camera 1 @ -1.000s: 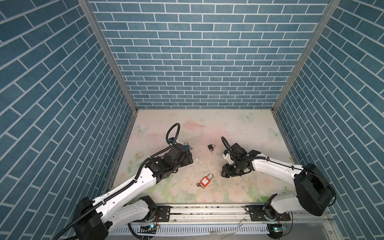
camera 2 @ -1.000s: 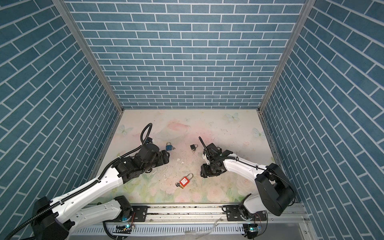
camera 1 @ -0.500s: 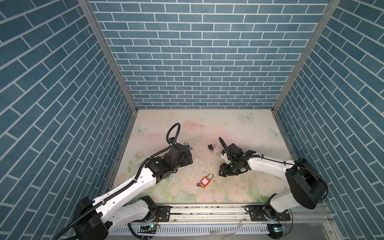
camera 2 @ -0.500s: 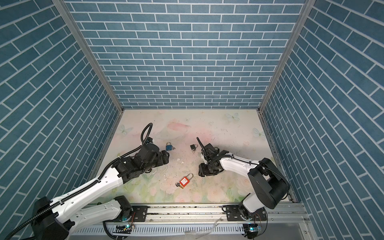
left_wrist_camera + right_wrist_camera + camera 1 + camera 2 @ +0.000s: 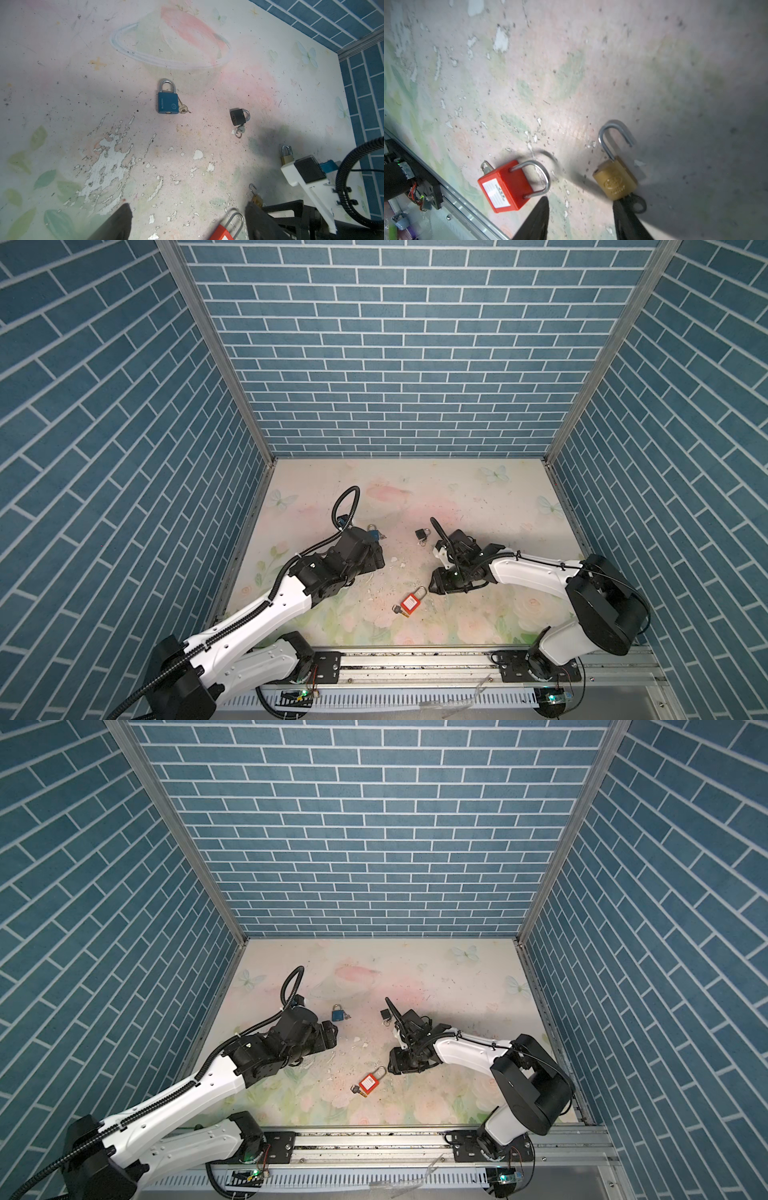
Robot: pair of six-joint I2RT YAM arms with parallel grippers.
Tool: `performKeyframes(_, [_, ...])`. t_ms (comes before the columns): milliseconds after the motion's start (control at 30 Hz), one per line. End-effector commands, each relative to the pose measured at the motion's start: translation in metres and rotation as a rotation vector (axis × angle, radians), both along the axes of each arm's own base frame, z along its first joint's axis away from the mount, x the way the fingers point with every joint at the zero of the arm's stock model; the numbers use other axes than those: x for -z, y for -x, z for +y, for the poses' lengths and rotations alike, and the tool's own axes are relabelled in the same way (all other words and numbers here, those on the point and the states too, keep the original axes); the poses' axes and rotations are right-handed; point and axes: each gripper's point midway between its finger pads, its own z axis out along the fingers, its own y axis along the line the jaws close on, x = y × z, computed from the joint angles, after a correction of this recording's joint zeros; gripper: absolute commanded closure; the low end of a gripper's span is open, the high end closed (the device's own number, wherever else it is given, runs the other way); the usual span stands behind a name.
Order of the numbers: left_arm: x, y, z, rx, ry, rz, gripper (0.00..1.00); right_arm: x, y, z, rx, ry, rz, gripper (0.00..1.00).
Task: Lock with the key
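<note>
Blue brick walls (image 5: 395,364), worn floral tabletop (image 5: 457,493)

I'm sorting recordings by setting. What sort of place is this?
Likely a robot test cell: printed brick walls box in a worn floral tabletop, a metal rail runs along its front, and a red padlock lies loose.

A small brass padlock (image 5: 614,180) with a rounded gold body sits just beside a red plastic padlock (image 5: 506,187), off that lock's shackle end and not touching it. Its steel shackle (image 5: 612,123) is open, with one leg free of the body. A dark-headed key (image 5: 638,204) sticks out of its base.
</note>
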Motion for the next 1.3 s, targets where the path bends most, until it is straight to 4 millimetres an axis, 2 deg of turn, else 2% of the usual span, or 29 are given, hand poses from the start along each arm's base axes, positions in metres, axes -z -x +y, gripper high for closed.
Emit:
performKeyframes(0, [0.004,0.004,0.012,-0.03,-0.031,0.011,0.13,-0.007,-0.018,0.01,0.041,-0.031,-0.048,0.49])
performKeyframes(100, [0.005,0.006,0.014,-0.044,-0.033,0.027,0.14,-0.011,-0.025,0.015,0.044,-0.075,-0.049,0.5])
performKeyframes(267, [0.006,0.01,0.015,-0.066,-0.02,0.043,0.15,-0.03,-0.031,0.021,0.034,-0.117,-0.083,0.51])
performKeyframes(367, [0.007,0.012,0.008,-0.072,0.004,0.047,0.19,-0.055,-0.036,0.018,0.052,-0.162,-0.14,0.51])
performKeyframes(467, [0.007,0.014,-0.006,-0.08,0.034,0.062,0.22,-0.09,-0.045,0.005,0.097,-0.192,-0.239,0.5])
performKeyframes(533, [0.011,0.015,-0.019,-0.087,0.045,0.085,0.24,-0.105,-0.053,-0.019,0.175,-0.145,-0.312,0.49])
performKeyframes(600, [0.013,0.015,-0.034,-0.098,0.047,0.115,0.24,-0.108,-0.06,-0.049,0.26,-0.058,-0.376,0.46])
performKeyframes(733, [0.021,0.018,-0.064,-0.184,0.063,0.225,0.24,-0.094,-0.064,-0.103,0.423,0.015,-0.373,0.4])
performKeyframes(800, [0.027,0.021,-0.082,-0.218,0.066,0.296,0.24,-0.087,-0.063,-0.117,0.475,-0.01,-0.352,0.4])
performKeyframes(867, [0.034,0.026,-0.101,-0.248,0.054,0.37,0.25,-0.085,-0.065,-0.13,0.527,-0.031,-0.354,0.32])
performKeyframes(933, [0.043,0.031,-0.122,-0.255,0.027,0.433,0.27,-0.088,-0.067,-0.141,0.566,-0.037,-0.378,0.11])
performKeyframes(1033, [0.061,0.04,-0.15,-0.26,0.01,0.527,0.28,-0.096,-0.07,-0.15,0.572,-0.036,-0.425,0.09])
performKeyframes(1133, [0.076,0.043,-0.179,-0.235,0.02,0.586,0.29,-0.104,-0.072,-0.154,0.555,-0.037,-0.459,0.13])
performKeyframes(1267, [0.092,0.04,-0.199,-0.25,0.008,0.625,0.37,-0.107,-0.071,-0.158,0.551,-0.038,-0.475,0.16])
